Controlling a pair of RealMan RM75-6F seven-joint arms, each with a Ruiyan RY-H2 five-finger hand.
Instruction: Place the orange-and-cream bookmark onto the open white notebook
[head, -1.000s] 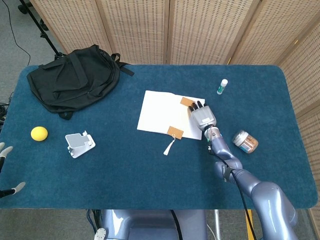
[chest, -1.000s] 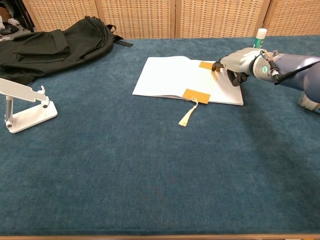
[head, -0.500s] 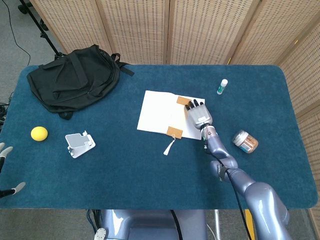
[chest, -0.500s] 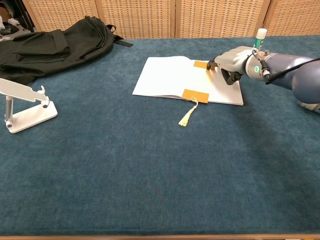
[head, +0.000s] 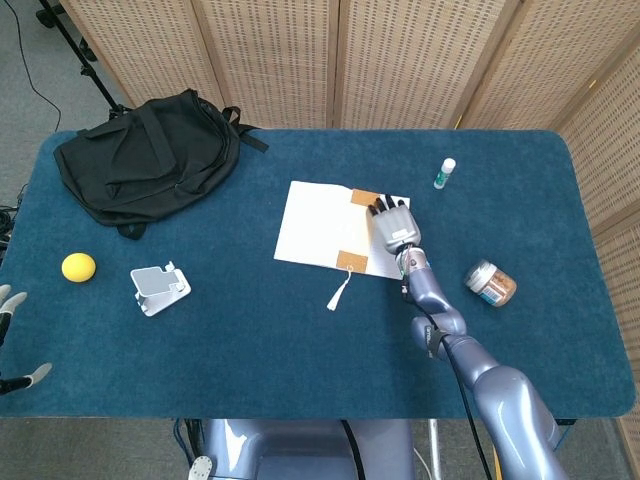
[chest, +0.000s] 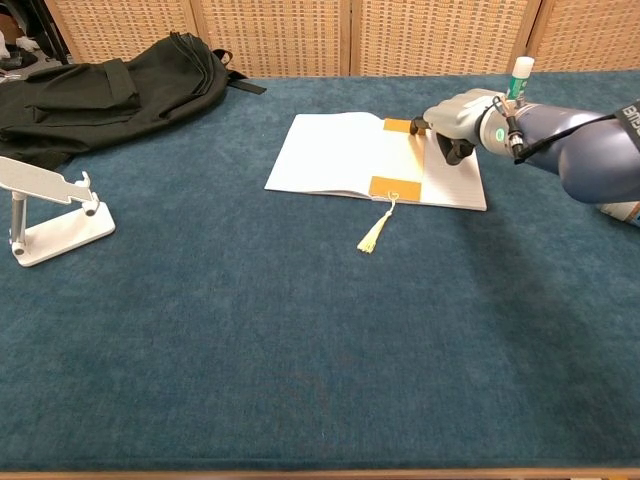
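Note:
The open white notebook (head: 315, 225) (chest: 335, 150) lies mid-table. The orange-and-cream bookmark (head: 351, 261) (chest: 394, 187) runs across its right page, and its cream tassel (head: 339, 293) (chest: 375, 236) hangs off the near edge onto the cloth. My right hand (head: 393, 226) (chest: 456, 118) rests on the right page, palm down, and holds the bookmark's far orange end (head: 364, 197) (chest: 398, 126) at its fingertips. My left hand (head: 8, 300) shows only at the far left edge of the head view, off the table, fingers apart and holding nothing.
A black backpack (head: 150, 160) (chest: 90, 90) fills the back left. A yellow ball (head: 78, 266) and a white phone stand (head: 158, 288) (chest: 45, 210) sit front left. A small green-and-white bottle (head: 444, 173) (chest: 519, 75) stands and a jar (head: 490, 283) lies on its side right of the notebook.
My right hand has slid left and farther back across the page, taking the bookmark's far orange end with it. The bookmark now lies straighter along the page.

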